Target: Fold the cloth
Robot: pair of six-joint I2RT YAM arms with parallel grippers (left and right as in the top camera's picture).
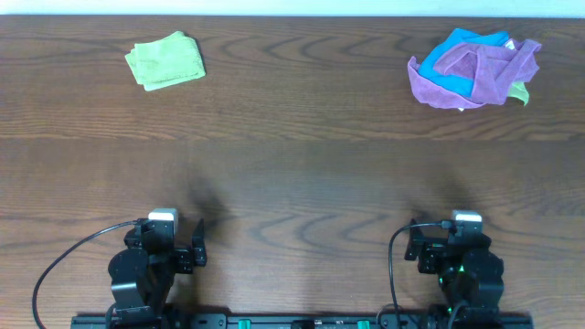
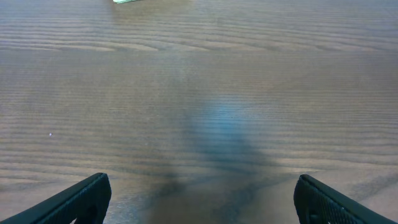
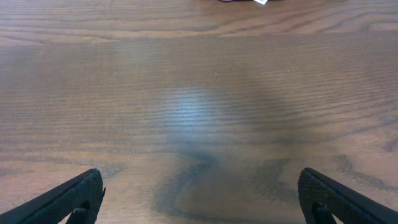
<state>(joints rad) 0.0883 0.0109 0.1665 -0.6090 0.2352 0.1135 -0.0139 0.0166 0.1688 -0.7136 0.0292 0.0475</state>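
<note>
The cloth, pinkish-purple, lies crumpled on top of a pile at the table's far right, tangled with a bright-blue one. My left gripper is open and empty at the near left edge, far from the pile. In the left wrist view its fingers frame bare wood. My right gripper is open and empty at the near right, straight in front of the pile but well short of it. In the right wrist view its fingers frame bare wood.
A light-green folded cloth lies at the far left; its edge shows at the top of the left wrist view. A bit of yellow-green cloth pokes from the pile. The pile's near edge shows in the right wrist view.
</note>
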